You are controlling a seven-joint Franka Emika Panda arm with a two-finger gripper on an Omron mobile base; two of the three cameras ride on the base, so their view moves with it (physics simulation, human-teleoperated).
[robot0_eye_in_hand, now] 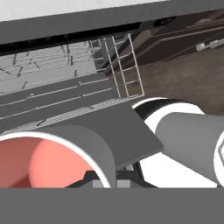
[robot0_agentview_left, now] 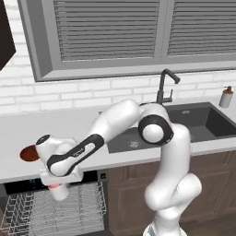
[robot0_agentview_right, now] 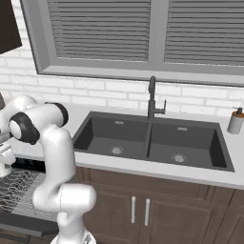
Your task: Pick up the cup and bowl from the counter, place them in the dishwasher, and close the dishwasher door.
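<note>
Red-lined cylindrical cup [robot0_eye_in_hand: 57,153] above wire-grid dishwasher [robot0_eye_in_hand: 65,87] rack.

Cup [robot0_eye_in_hand: 52,159] close at bottom left, red inside, grey-white wall, lying across view w/ rim facing camera. Beyond it: open dishwasher [robot0_eye_in_hand: 65,41], grey wire rack [robot0_eye_in_hand: 87,74] pulled out over flat dark door [robot0_eye_in_hand: 127,131]. Brown wood floor [robot0_eye_in_hand: 183,78] at right.
</note>
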